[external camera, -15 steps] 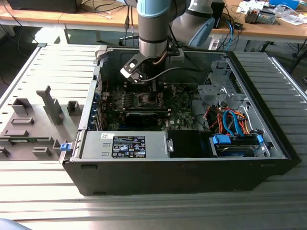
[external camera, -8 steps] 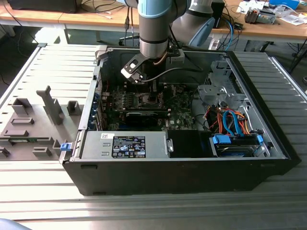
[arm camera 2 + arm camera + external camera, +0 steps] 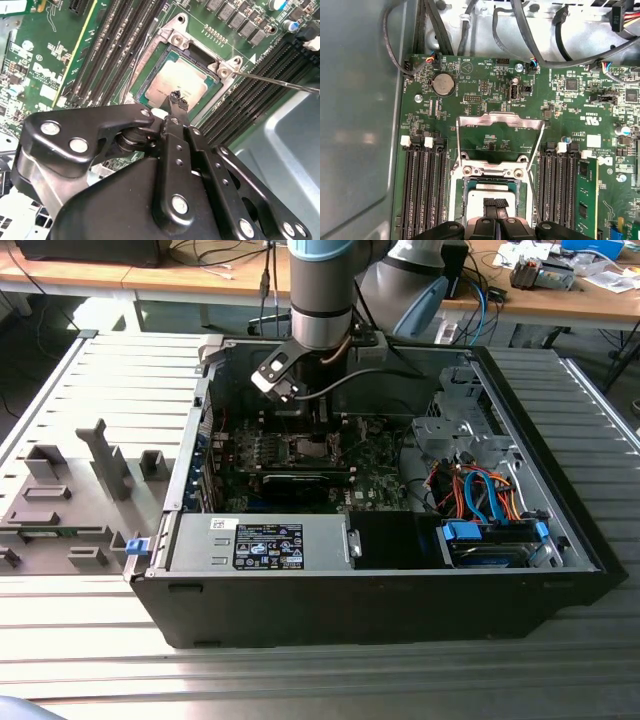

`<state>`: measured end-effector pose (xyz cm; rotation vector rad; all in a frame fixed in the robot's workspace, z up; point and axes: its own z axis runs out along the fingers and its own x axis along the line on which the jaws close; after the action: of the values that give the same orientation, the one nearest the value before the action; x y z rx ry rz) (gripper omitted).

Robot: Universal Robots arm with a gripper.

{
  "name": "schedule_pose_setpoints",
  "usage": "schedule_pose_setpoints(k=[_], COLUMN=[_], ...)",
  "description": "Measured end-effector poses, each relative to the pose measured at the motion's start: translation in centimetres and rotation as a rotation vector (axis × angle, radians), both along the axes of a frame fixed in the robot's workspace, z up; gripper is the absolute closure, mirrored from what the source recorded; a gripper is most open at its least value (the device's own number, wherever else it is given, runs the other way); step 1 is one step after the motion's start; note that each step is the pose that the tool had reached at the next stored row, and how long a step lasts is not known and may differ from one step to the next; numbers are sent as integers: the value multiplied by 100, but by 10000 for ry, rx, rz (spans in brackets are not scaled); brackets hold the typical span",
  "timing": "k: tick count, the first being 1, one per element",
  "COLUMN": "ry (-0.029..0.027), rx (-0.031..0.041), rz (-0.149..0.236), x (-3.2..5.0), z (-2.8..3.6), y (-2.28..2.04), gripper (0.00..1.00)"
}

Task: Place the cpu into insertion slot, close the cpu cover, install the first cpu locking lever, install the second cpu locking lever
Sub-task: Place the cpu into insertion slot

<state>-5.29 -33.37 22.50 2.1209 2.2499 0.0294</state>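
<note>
silver-grey metal marks the cpu, which lies flat inside the insertion slot on the green motherboard, its top uncovered. in both wrist views the gripper has its two black fingertips pressed together with no gap between them and nothing held, and the tips sit at the cpu near one edge; whether they touch the metal cannot be told.

the cpu cover is open, swung back on its hinge away from the slot, so the board shows through its square window. a thin wire locking lever sticks out free past one corner of the slot, not latched, and in the first wrist view a lever runs up along one side of the raised cover. rows of long black memory slots flank the socket on both sides, and a round coin battery sits beyond the cover.

in the exterior view the arm reaches straight down into the open black computer case, which lies on a ribbed metal table.
</note>
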Motion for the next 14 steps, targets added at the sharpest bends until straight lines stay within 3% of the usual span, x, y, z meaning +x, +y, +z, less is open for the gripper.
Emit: schedule_pose_setpoints(k=[6, 14], ry=[0, -1], rx=[1, 1], rz=[0, 0], x=[0, 0], z=[128, 253], y=[0, 0], gripper=[89, 89])
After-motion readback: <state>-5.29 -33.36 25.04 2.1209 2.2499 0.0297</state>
